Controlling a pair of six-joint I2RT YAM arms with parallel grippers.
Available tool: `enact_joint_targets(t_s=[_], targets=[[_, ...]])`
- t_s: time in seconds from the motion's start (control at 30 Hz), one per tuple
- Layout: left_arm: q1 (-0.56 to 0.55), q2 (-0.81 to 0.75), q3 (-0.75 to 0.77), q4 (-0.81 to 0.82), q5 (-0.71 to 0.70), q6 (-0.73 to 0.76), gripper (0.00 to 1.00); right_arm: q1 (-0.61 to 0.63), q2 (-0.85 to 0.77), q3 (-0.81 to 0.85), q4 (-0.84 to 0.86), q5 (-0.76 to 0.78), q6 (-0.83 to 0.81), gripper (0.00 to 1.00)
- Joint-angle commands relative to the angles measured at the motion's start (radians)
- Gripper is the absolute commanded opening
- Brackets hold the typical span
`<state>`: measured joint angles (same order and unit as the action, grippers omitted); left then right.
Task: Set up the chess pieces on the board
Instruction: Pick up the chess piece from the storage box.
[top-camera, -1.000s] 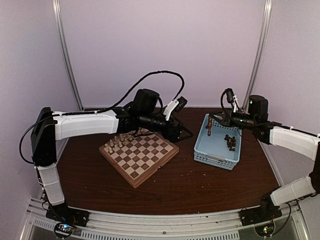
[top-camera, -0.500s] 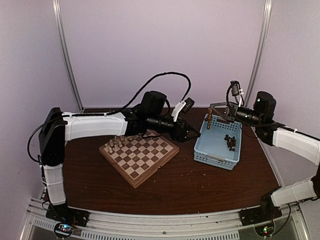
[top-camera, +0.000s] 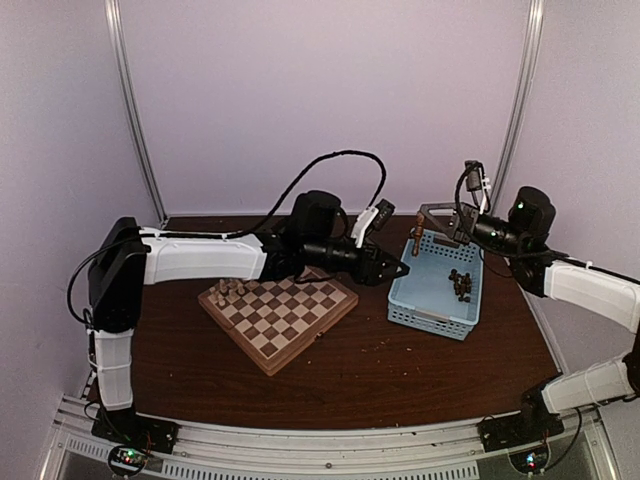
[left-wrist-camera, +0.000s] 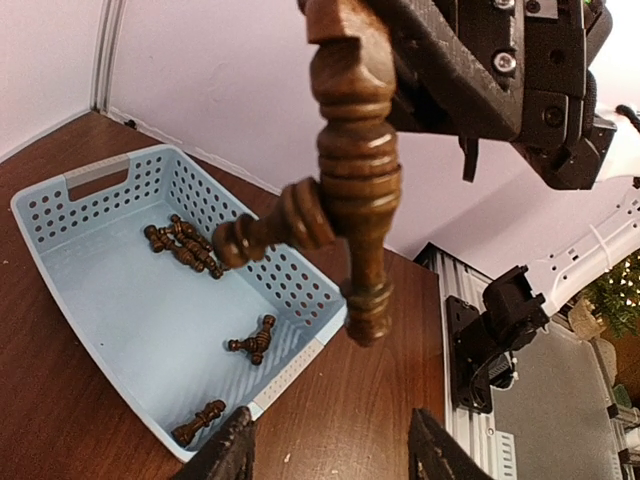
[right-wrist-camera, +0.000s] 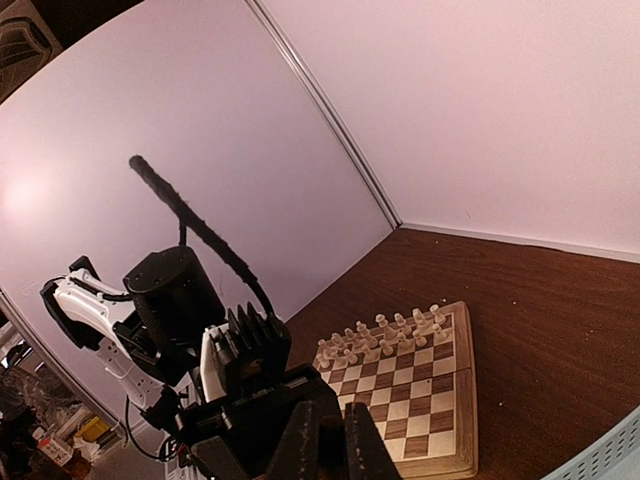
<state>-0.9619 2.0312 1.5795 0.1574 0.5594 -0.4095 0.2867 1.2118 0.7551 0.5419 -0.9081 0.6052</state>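
The board lies left of centre with cream chess pieces along its far-left edge; both show in the right wrist view, board and pieces. My right gripper is shut on dark chess pieces, held above the far-left corner of the basket. In the left wrist view one held piece hangs upright and a second sticks out sideways. My left gripper is open and empty, just left of the basket and below the held pieces; its fingertips frame bare table.
A light blue lattice basket stands right of the board with several dark pieces lying in it, also seen in the left wrist view. The left arm spans over the board's far side. Purple walls close in behind.
My left arm has reached right, its gripper now beside the basket. My right gripper has risen slightly with the dark pieces in it.
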Motion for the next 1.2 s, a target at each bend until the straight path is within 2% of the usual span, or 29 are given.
enact_joint_targets(t_s=[0.0, 0.2, 0.37, 0.5, 0.6, 0.77, 0.9, 1.07, 1.17], targets=[[0.000, -0.011, 0.026, 0.015, -0.047, 0.038, 0.52, 0.009, -0.017, -0.007, 0.047, -0.014, 0.014, 0.00], [0.001, -0.114, -0.107, -0.003, -0.087, 0.265, 0.56, 0.009, -0.063, 0.060, -0.191, -0.074, -0.094, 0.00], [0.001, -0.207, -0.292, 0.198, -0.140, 0.492, 0.62, 0.017, -0.092, 0.086, -0.252, -0.136, -0.053, 0.00], [0.000, -0.224, -0.360, 0.304, -0.087, 0.665, 0.63, 0.034, -0.097, 0.132, -0.369, -0.157, -0.046, 0.00], [0.000, -0.212, -0.354, 0.330, -0.052, 0.716, 0.62, 0.047, -0.090, 0.165, -0.441, -0.185, -0.039, 0.00], [0.001, -0.193, -0.363, 0.438, -0.008, 0.726, 0.58, 0.066, -0.115, 0.157, -0.439, -0.182, -0.013, 0.00], [0.000, -0.178, -0.367, 0.504, 0.033, 0.723, 0.55, 0.083, -0.116, 0.126, -0.325, -0.189, 0.067, 0.00], [0.000, -0.163, -0.401, 0.659, 0.038, 0.677, 0.55, 0.109, -0.094, 0.100, -0.194, -0.197, 0.176, 0.00], [0.000, -0.157, -0.399, 0.689, 0.035, 0.659, 0.55, 0.126, -0.089, 0.094, -0.137, -0.196, 0.216, 0.00]])
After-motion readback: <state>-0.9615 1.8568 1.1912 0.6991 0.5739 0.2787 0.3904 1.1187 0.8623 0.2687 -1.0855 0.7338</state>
